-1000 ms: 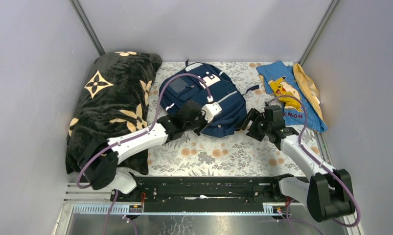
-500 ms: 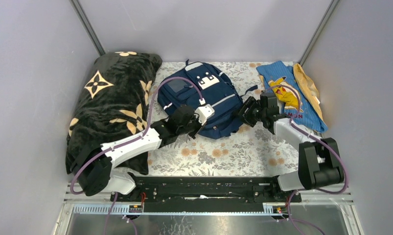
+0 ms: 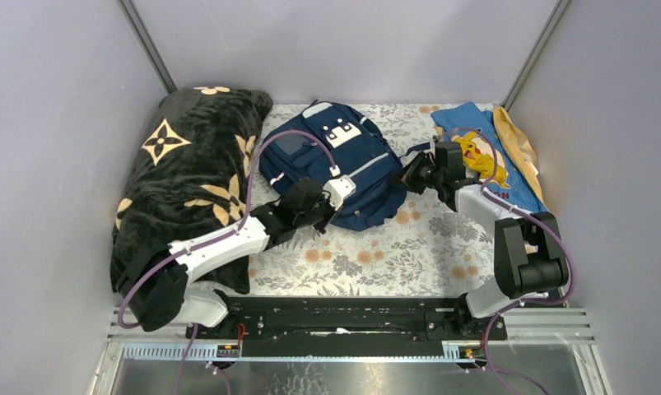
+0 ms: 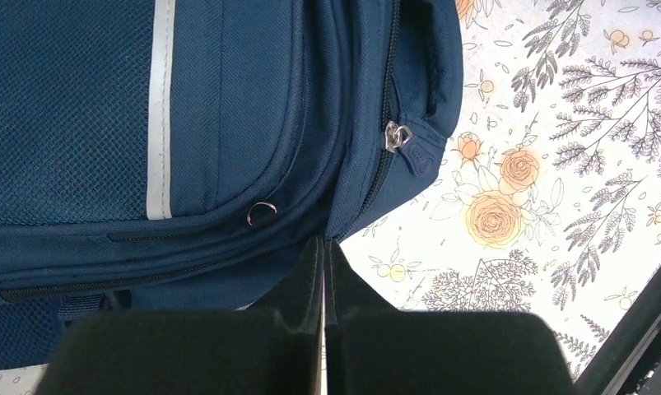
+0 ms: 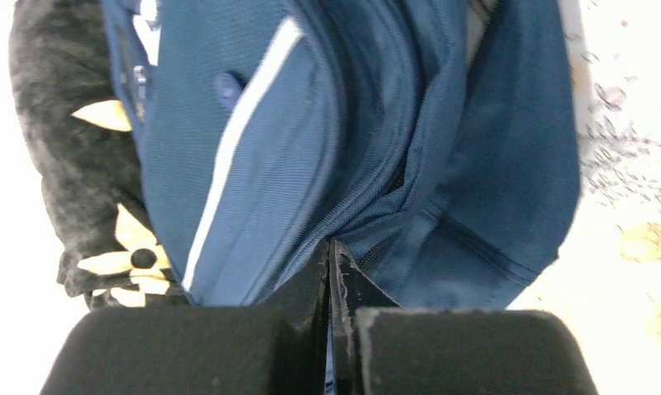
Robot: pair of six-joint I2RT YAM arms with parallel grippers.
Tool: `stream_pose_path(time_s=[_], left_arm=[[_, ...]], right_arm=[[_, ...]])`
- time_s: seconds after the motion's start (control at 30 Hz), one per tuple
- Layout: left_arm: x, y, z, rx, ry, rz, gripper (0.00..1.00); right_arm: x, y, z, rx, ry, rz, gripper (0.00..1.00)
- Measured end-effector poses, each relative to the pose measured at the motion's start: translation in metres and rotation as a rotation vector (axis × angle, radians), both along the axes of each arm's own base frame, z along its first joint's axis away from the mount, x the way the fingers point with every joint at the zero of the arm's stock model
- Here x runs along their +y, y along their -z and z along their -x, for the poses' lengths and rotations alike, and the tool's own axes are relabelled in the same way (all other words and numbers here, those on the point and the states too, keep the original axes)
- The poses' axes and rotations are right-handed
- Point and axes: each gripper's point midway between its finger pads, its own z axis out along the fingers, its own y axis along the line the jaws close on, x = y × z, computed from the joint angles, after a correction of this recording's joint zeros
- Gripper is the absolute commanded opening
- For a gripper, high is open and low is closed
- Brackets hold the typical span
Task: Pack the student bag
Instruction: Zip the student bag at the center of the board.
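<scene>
The navy student bag (image 3: 335, 156) lies on the flowered table cover, white patch toward the back. At its near edge, my left gripper (image 3: 333, 212) is shut, and in the left wrist view its tips (image 4: 323, 241) pinch the bag (image 4: 187, 123) at the seam just below a silver zipper pull (image 4: 397, 136). My right gripper (image 3: 409, 174) is shut on the bag's right side. The right wrist view shows its tips (image 5: 330, 243) closed on folds of the bag (image 5: 310, 123) beside a zipper line.
A black blanket with tan flowers (image 3: 187, 181) lies along the left wall, touching the bag's left side. A light-blue cloth with a yellow cartoon figure (image 3: 483, 156) and a yellow cloth (image 3: 516, 144) lie at the back right. Grey walls close in on three sides.
My right gripper moved back and left to the bag's right side and shut on it. The left arm drew back a little to the left, and the bag shifted slightly left.
</scene>
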Motion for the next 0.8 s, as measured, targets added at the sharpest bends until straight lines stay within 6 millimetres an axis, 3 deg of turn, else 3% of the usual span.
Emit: stream_pose_path(time_s=[0.33,0.53,0.57,0.67,0.7,0.73,0.8], left_arm=[[-0.001,-0.001,0.001,0.000,0.004,0.013,0.00],[-0.002,0.000,0.003,0.015,0.004,0.024,0.00],[-0.002,-0.001,0.003,0.015,0.004,0.025,0.00],[-0.002,-0.002,0.003,0.013,0.005,0.030,0.00],[-0.001,-0.004,0.002,0.009,0.005,0.033,0.00],[-0.001,-0.006,0.002,0.006,0.005,0.036,0.00],[-0.001,-0.007,0.003,0.003,0.005,0.040,0.00]], right_arm=[[0.005,-0.048,-0.012,-0.137,-0.032,-0.027,0.00],[0.011,-0.108,-0.020,-0.282,-0.071,-0.060,0.00],[0.010,-0.116,-0.023,-0.299,-0.070,-0.043,0.07],[-0.001,-0.118,-0.030,-0.315,-0.034,0.027,0.68],[-0.007,-0.112,-0.030,-0.295,-0.017,0.043,0.78],[-0.012,-0.103,-0.030,-0.270,0.000,0.058,0.83],[-0.023,-0.080,-0.029,-0.206,0.017,0.081,0.82]])
